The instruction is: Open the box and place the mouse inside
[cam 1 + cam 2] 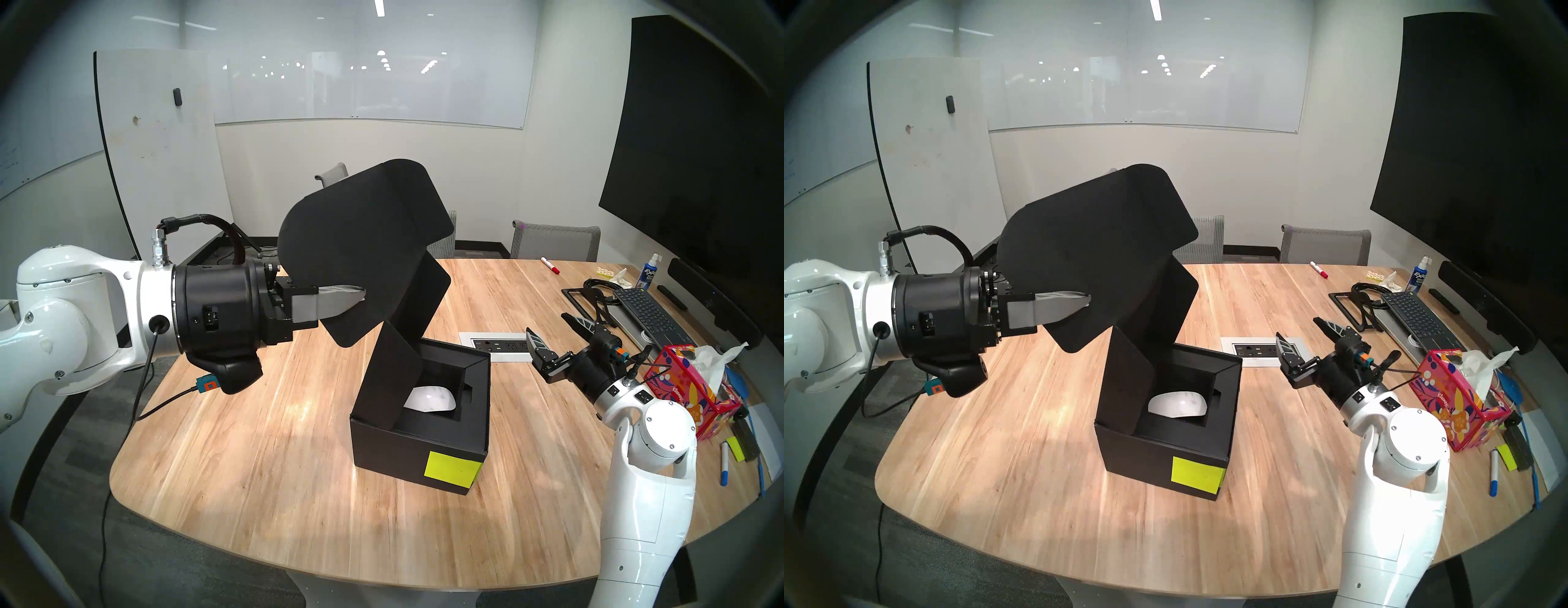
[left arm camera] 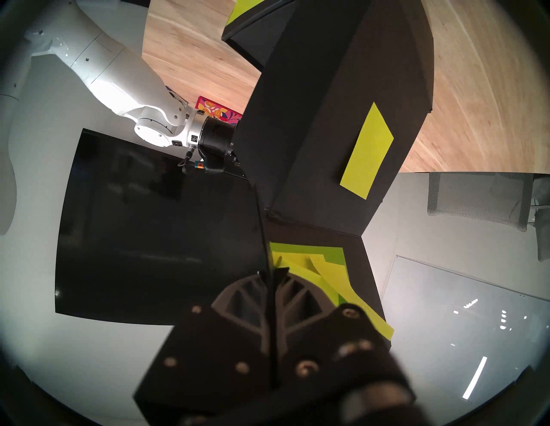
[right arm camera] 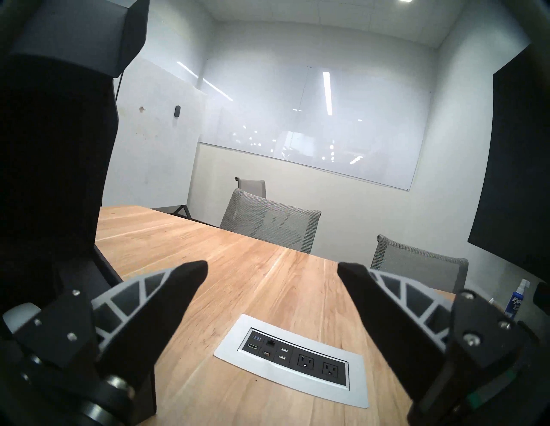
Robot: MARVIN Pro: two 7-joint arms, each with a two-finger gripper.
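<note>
While the left gripper (image 1: 354, 299) pinches the raised lid (image 1: 365, 237), fingers tight on the flap edge, the box (image 1: 420, 441) stands open near the tabletop's middle, toward the near edge. Mouse (image 1: 430, 399) lies inside, in the black inner recess. Yellow-green label (image 1: 452, 469) on the box's near face; more yellow notes (image 2: 367, 150) on the lid's outer side. Right gripper (image 1: 555, 335) hovers right of the box, jaws wide apart, empty, beside the outlet panel (image 1: 496, 344). Tissue box (image 1: 687, 388) at right edge.
</note>
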